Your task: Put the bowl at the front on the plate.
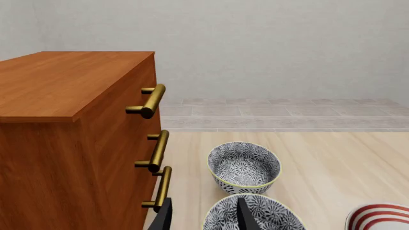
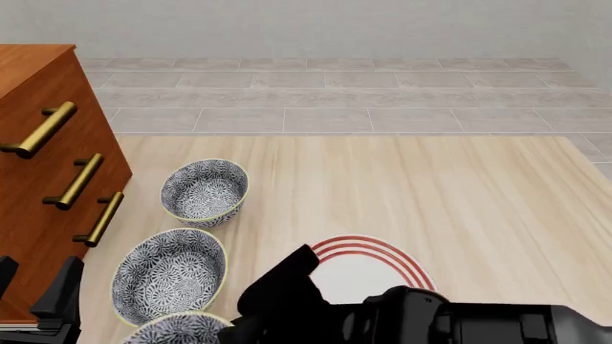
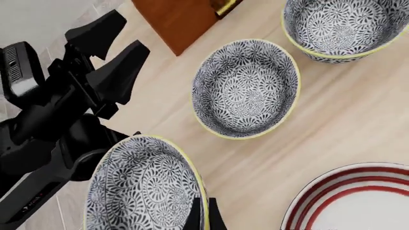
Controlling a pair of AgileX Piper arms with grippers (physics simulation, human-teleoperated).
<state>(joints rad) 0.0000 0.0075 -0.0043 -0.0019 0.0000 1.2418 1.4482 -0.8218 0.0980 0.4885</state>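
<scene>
Three blue-and-white floral bowls stand in a row beside the cabinet. The bowl at the front [image 2: 177,330] [image 3: 142,184] is cut off by the front view's bottom edge. My right gripper [image 3: 202,216] is shut on its yellow rim, one finger inside and one outside. Whether it is lifted off the table does not show. The red-ringed white plate [image 2: 383,266] [image 3: 355,199] [image 1: 380,216] lies to the right of the bowls, partly under my right arm [image 2: 411,319]. My left gripper [image 1: 204,218] [image 2: 39,301] hangs open and holds nothing, near the cabinet's front corner.
A wooden cabinet [image 2: 39,143] [image 1: 64,124] with brass handles [image 2: 79,181] stands along the left. The middle bowl [image 2: 170,274] [image 3: 246,88] [image 1: 254,214] and the back bowl [image 2: 203,192] [image 3: 338,26] [image 1: 244,166] sit beside it. Bare wood lies to the right of the plate.
</scene>
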